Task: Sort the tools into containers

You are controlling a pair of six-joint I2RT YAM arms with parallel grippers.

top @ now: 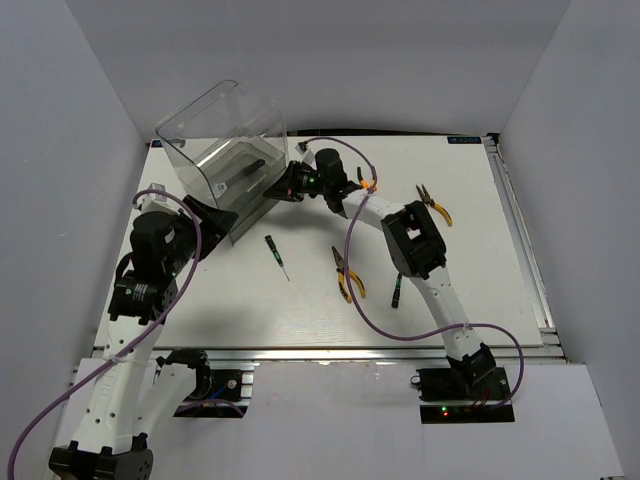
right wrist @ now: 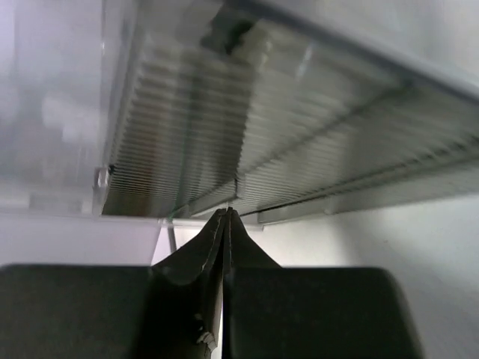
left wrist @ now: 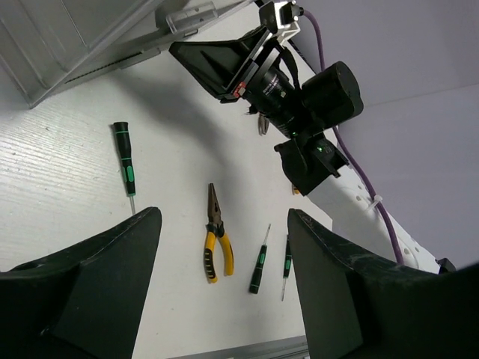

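Desk [top: 470, 300], white and ribbed, carries everything. At its far left corner stands the clear cabinet [top: 222, 125], curved on top and leaning slightly, with a dark slim tool [top: 243, 170] lying inside one of its see-through compartments; which compartment I cannot tell.

Both arms reach toward it. The left arm [top: 150, 260] comes up from the near left, and the left end effector [left wrist: 224, 217] hovers beside the cabinet's lower front corner with its black fingers [left wrist: 97, 277] spread wide apart and nothing between them. The right arm [top: 415, 245] crosses from the near right, and the right end effector [right wrist: 227, 217] sits at the cabinet's right side. In the right wrist view its two fingers are pressed flat together, tips just under a ribbed grey drawer face, with nothing visible between them.

The other tools lie loose on the desk, untouched. The near pliers [top: 347, 275], yellow-handled, rest in the middle, jaws pointing away from the arm bases. The far pliers [top: 436, 206] lie to the right of the right arm, well apart from the cabinet. A lone screwdriver [top: 277, 256], black and green, lies left of the near pliers, nearer the cabinet. Two screwdrivers [left wrist: 260, 262] lie side by side just right of the near pliers.
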